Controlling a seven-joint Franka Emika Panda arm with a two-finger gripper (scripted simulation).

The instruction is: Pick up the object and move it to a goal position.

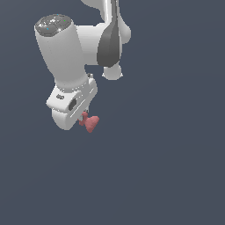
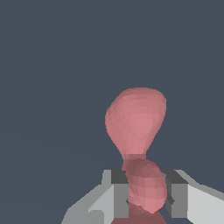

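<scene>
The object (image 2: 136,120) is a small matte red lump with two bulbous ends and a narrow waist. In the wrist view one bulb sits pinched between my two fingers (image 2: 120,197), and the other bulb juts out beyond them. My gripper (image 2: 145,192) is shut on it. From the exterior view the object (image 1: 91,122) pokes out under the white hand (image 1: 72,103), to the exterior view's right of it. The fingertips themselves are partly hidden there by the hand body.
Everything around is a plain dark grey-blue surface (image 1: 167,167). The arm's white links and a dark joint (image 1: 109,44) fill the upper part of the exterior view.
</scene>
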